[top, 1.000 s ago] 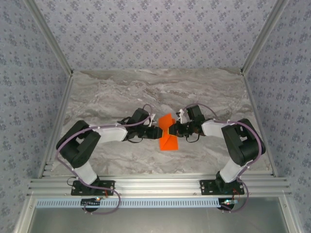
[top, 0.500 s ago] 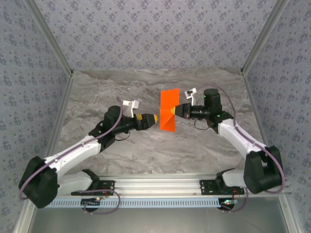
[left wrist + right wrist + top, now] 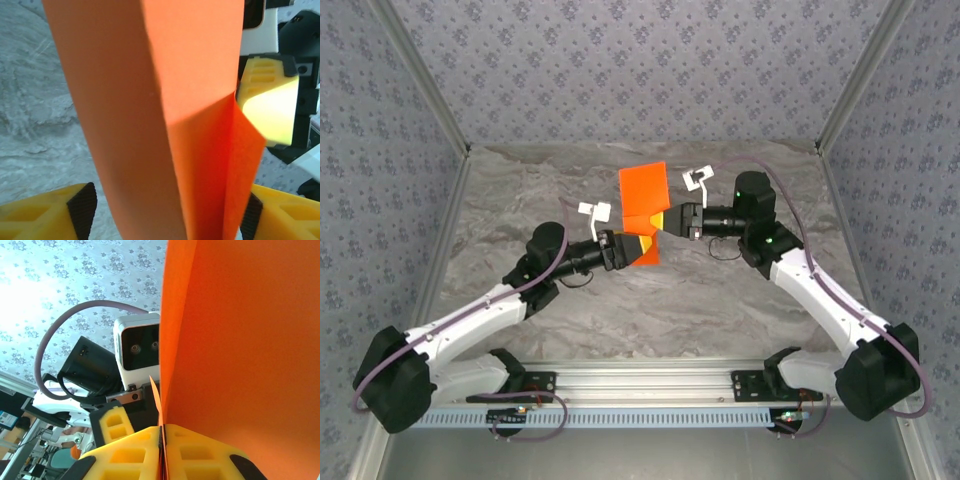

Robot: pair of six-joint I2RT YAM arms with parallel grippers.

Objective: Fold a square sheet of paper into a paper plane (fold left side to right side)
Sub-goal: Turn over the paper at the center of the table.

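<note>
Aloft, the thin, bright orange-red square sheet of paper [image 3: 642, 188] shows sharp creases — the right gripper [image 3: 161, 440] is clamped on its edge. On the left gripper [image 3: 170, 212], the yellow fingers [image 3: 45, 215] stand apart, flanking it.

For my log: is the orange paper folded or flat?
Partly folded: the square sheet of paper shows creases; right gripper pinches it, left gripper straddles it.

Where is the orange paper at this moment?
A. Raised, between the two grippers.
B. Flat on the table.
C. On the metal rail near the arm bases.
A: the paper stands raised between the left gripper and the right gripper, which pinches its edge.
</note>
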